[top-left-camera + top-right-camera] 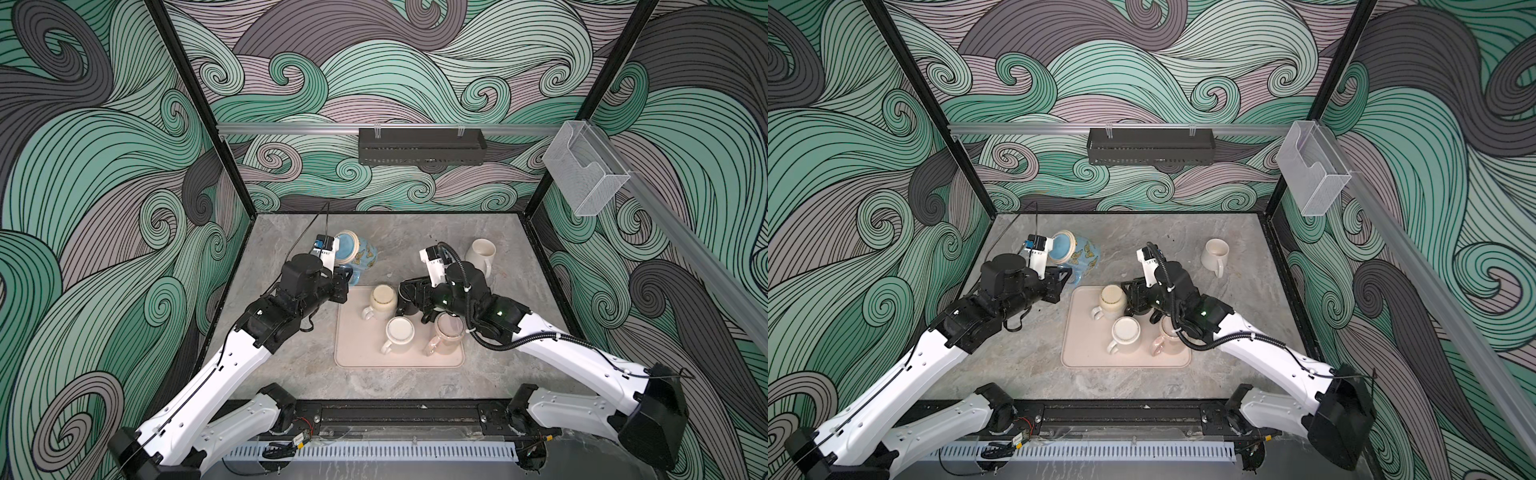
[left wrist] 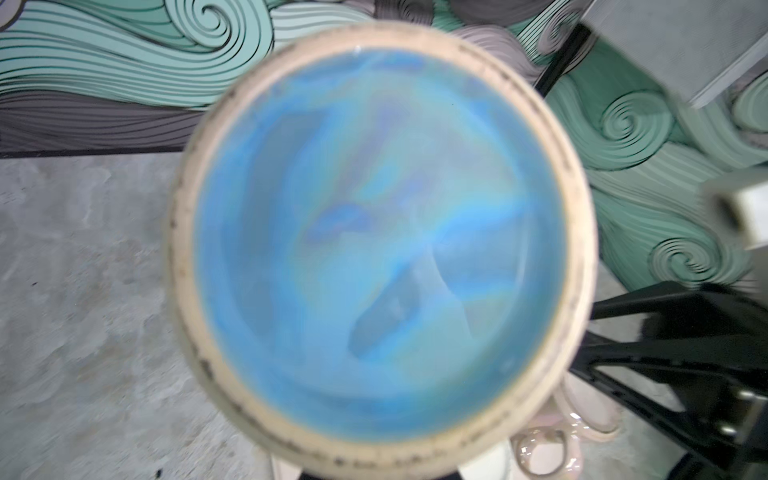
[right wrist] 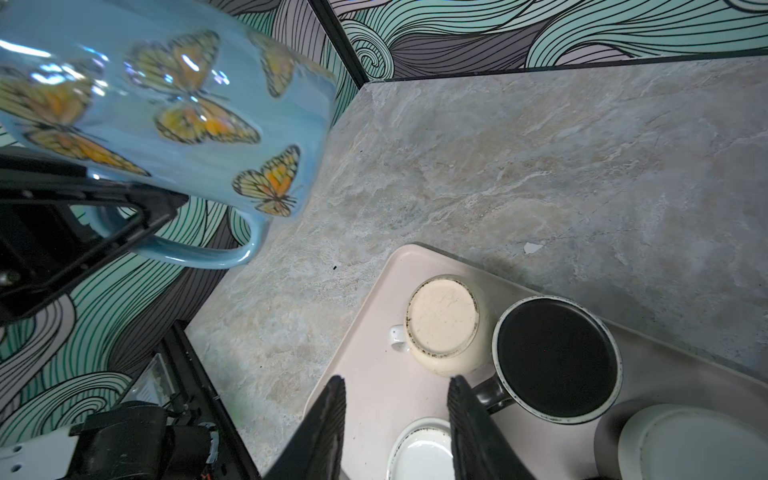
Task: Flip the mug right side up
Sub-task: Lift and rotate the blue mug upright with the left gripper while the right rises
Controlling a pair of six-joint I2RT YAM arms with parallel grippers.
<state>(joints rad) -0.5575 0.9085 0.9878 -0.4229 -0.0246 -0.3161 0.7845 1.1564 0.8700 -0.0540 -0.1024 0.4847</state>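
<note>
One butterfly mug (image 1: 365, 253), axis near-level, base leftward; left end effector (image 1: 348, 275) pinches handle (image 3: 199, 253), right end effector (image 3: 397, 380) spread.

The grey marbled table (image 1: 374, 390) bears a pink tray (image 1: 357, 340) and (well apart) an upright white mug (image 1: 480, 253).
</note>
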